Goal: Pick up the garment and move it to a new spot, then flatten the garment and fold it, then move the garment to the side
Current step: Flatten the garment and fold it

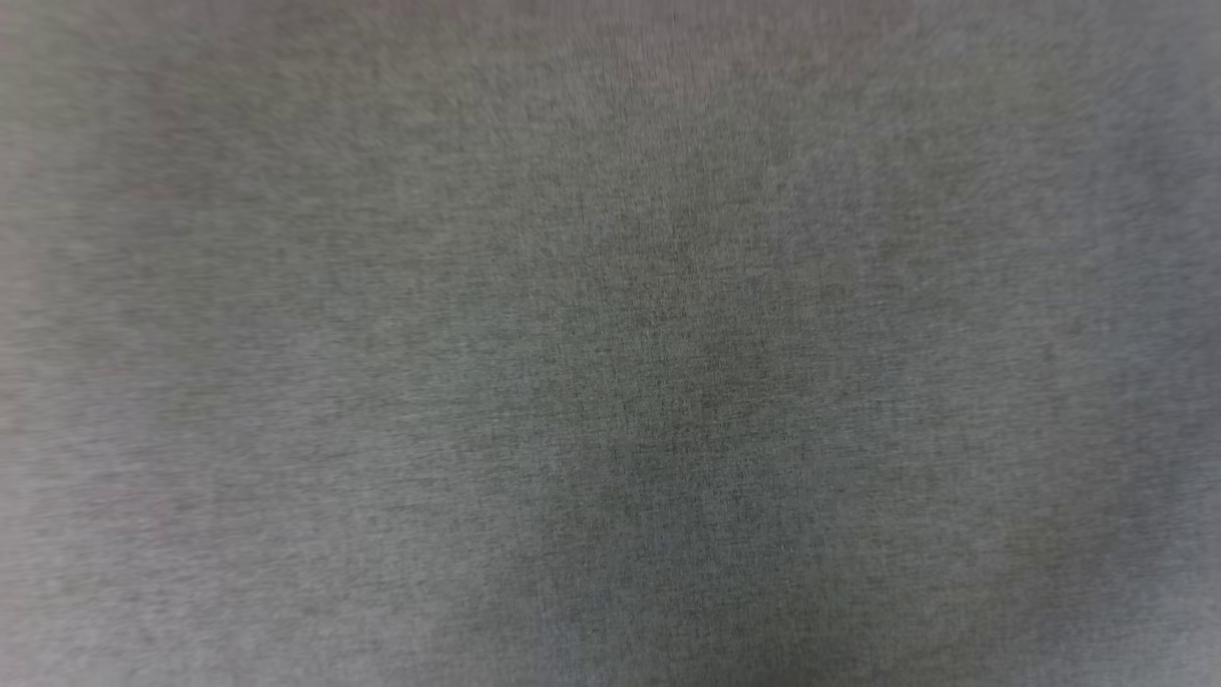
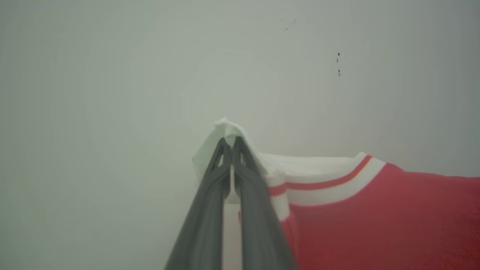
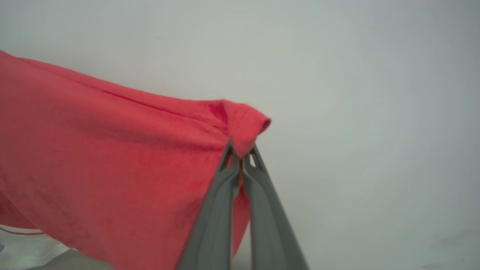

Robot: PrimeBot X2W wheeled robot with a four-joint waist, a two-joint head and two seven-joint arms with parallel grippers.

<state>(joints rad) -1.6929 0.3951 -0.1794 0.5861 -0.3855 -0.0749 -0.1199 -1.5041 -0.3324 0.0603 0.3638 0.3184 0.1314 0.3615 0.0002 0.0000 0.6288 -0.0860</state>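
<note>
Left hold: the left gripper (image 2: 229, 144) had its fingers pressed together on the edge of the white sleeve (image 2: 318, 165), with a fold of cloth bunched over the tips.
Right hold: the right gripper (image 3: 242, 152) had its fingers pressed together on a rolled red hem corner (image 3: 243, 127).
Garment position: the red jersey (image 2: 375, 217) hung as a sagging span between the two grippers against a pale plain background (image 2: 112, 75). Its striped trim (image 2: 330, 183) lay just beside the left hold.
Governing relation: the cloth ran rightward from the left gripper and leftward from the right gripper. Its long axis was therefore judged to lie left to right, sleeve end left and hem end right, with neither arm nearer.
Head view: a blurred grey textured surface (image 1: 610, 343), which could not be identified.
Step judged: carrying to the new spot. Laying it flat would call for both hands descending together, with the span kept taut.
</note>
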